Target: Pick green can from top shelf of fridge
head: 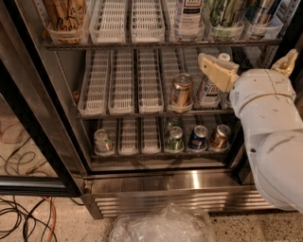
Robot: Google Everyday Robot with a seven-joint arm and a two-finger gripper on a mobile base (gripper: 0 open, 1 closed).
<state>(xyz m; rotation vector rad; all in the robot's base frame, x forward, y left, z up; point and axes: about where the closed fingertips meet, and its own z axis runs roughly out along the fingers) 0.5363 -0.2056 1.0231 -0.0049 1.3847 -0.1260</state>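
The green can (226, 12) stands on the top shelf (142, 45) of the fridge (189, 182), right of centre, in a clear-lipped lane tray; its lid is cut off by the frame's top edge. A white-labelled bottle (191, 14) stands to its left and a darker can (260, 12) to its right. My gripper (247, 56) is at the right, in front of the middle shelf and below the green can. Its two cream fingers (217, 71) are spread apart and hold nothing.
A brown printed can (61, 14) stands at the top shelf's left. The middle shelf holds a copper can (181, 90) and a white-capped bottle (207, 92). Several cans line the bottom shelf (142, 153). The black door frame (38, 132), floor cables (23, 217) and a plastic bag (163, 227) are nearby.
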